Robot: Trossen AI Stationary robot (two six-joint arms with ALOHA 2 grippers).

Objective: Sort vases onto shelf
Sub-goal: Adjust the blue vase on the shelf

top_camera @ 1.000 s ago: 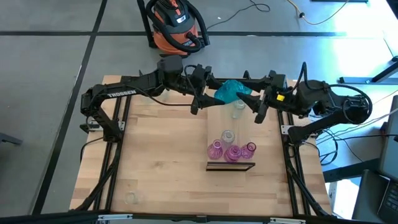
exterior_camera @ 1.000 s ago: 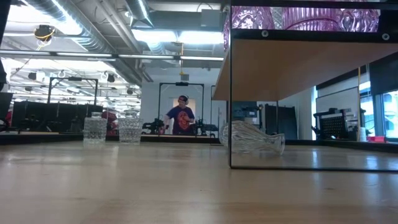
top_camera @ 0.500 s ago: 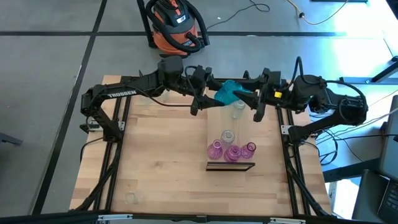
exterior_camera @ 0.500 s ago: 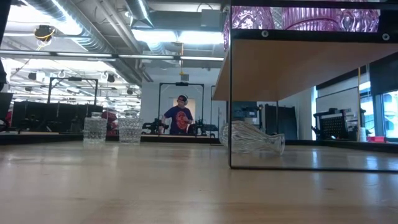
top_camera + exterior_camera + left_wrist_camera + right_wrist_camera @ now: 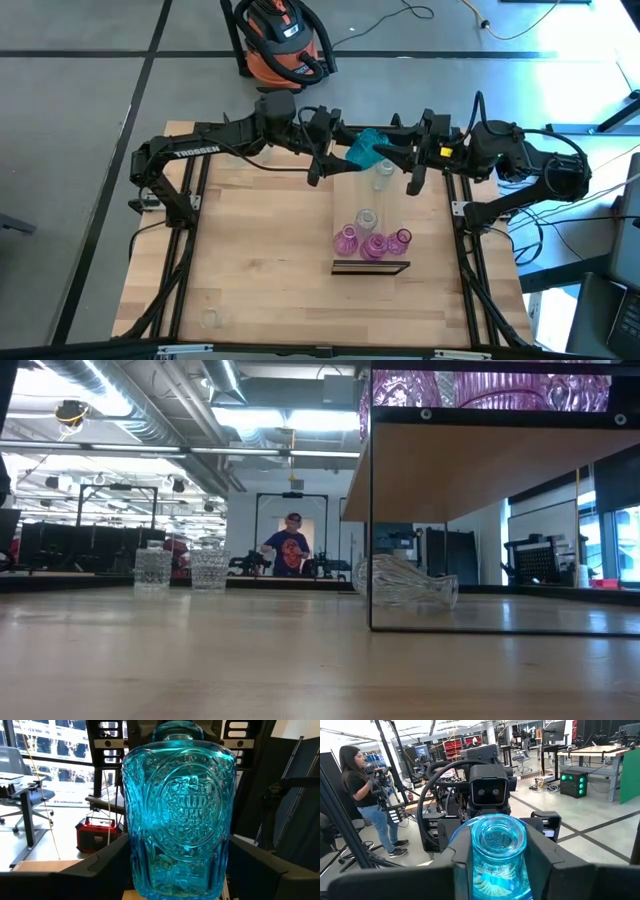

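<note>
Now clamped from both ends: left gripper (image 5: pixel 335 152) fingers wide around teal vase (image 5: pixel 366 148) body, right gripper (image 5: pixel 400 156) fingers narrowed onto its neck, tighter than a second ago and shifted in toward it. Vase held in air over bench (image 5: pixel 260 260) back edge. Farther out, shelf (image 5: pixel 371 266) carrying pink vases (image 5: pixel 372 243), unchanged.
</note>
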